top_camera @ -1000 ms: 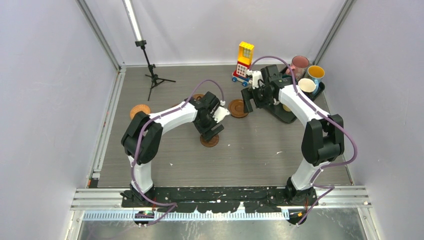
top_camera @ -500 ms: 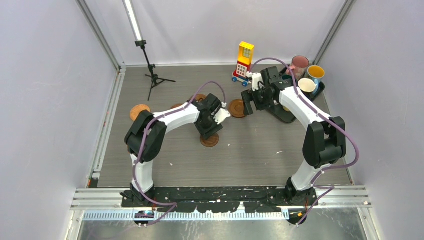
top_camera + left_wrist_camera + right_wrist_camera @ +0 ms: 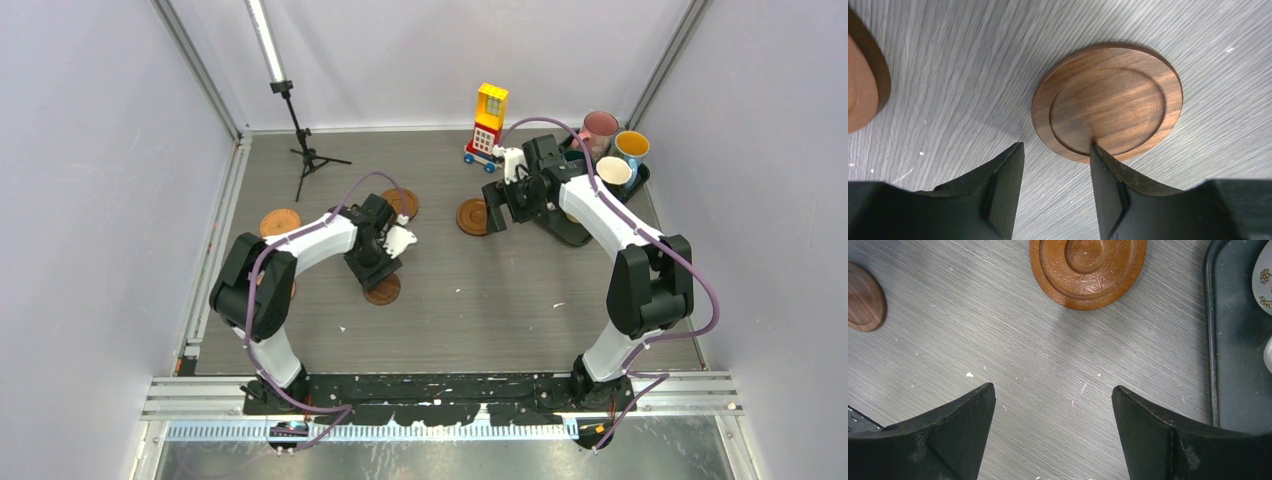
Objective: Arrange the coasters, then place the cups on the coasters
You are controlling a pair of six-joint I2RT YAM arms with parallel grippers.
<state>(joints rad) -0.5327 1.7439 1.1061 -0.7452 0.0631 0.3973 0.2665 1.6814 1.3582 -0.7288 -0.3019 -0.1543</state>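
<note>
Three pale walls (image 3: 400,60) close in a grey streaked table (image 3: 500,300). The left gripper (image 3: 1053,150), jaws half apart (only bare table between them), meets the rim of the dark coaster (image 3: 1108,100) with one fingertip; the right gripper (image 3: 1052,386) spreads wide, the orange-brown coaster (image 3: 1088,270) beyond its tips

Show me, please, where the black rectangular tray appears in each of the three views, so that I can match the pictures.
Top external: the black rectangular tray lies right of centre, with mugs at its far end.
Left wrist: not in it.
Right wrist: its rim and floor run down the right edge.
Shared landmark: the orange-brown ringed wooden coaster, left of the tray in both those views.
</note>
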